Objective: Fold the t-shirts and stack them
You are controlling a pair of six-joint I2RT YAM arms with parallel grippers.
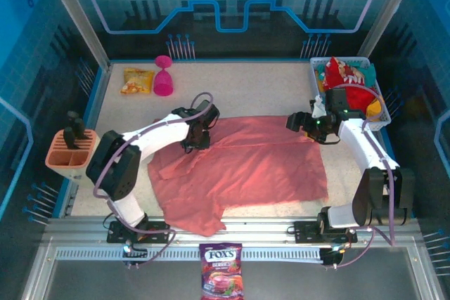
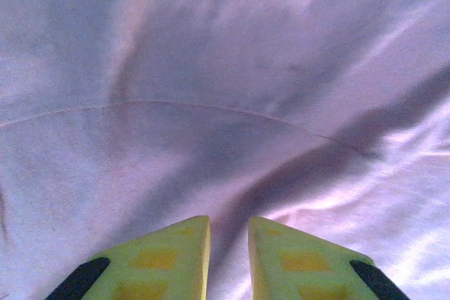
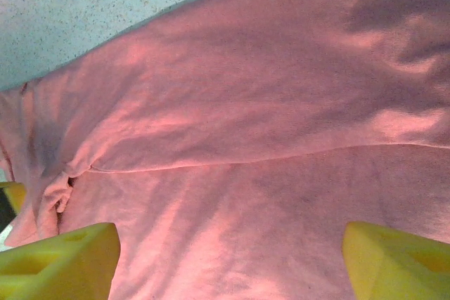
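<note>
Tee [image 1: 246, 163] salmon, soft, creased, partly folded | left fingers [image 2: 176, 258] near-closed, grip unclear | right fingers [image 3: 63, 258] wide apart, empty

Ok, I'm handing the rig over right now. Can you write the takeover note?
Left claw: fingers nearly together, low over the salmon-pink t-shirt. It is unclear whether it pinches cloth.
Right claw: wide open above the shirt's far right edge, holding nothing.
The salmon-pink t-shirt lies wrinkled mid-table, its far side folded in over the body. The red t-shirt is bunched in the white basket at the far right corner.
Done: pink shirt laid out, far side folded in.
Left: finish folding it, take out and fold the red one, then stack both.
</note>
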